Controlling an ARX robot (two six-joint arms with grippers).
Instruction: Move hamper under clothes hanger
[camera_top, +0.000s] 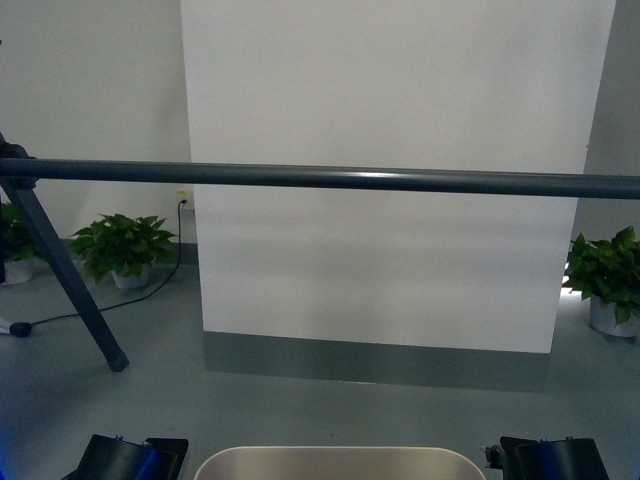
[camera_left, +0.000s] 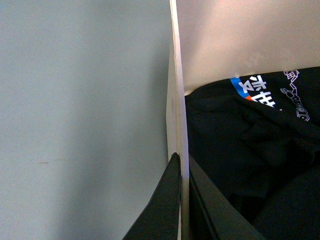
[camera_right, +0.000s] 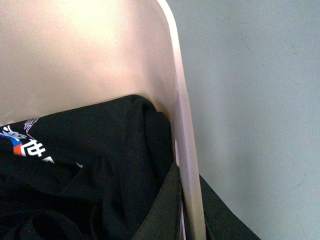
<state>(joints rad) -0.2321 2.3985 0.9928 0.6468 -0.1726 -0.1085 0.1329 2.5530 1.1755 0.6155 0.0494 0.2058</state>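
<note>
The hamper (camera_top: 338, 461) sits on the floor (camera_top: 300, 400) at the near edge of the front view, between the two arms, with only its beige rim showing. The clothes hanger (camera_top: 330, 177) stands beyond it; its long horizontal bar runs across the whole view, and one slanted leg reaches the floor at the left.

The left gripper (camera_left: 181, 200) is closed on the hamper's side wall, one dark finger (camera_left: 165, 210) outside and one inside. The right gripper (camera_right: 187, 210) is clamped on the opposite wall in the same way.

Inside the hamper lies black clothing (camera_left: 250, 150) with blue and white print. A white panel (camera_top: 390, 170) stands behind the bar. Potted plants (camera_top: 122, 248) stand along the back wall.
</note>
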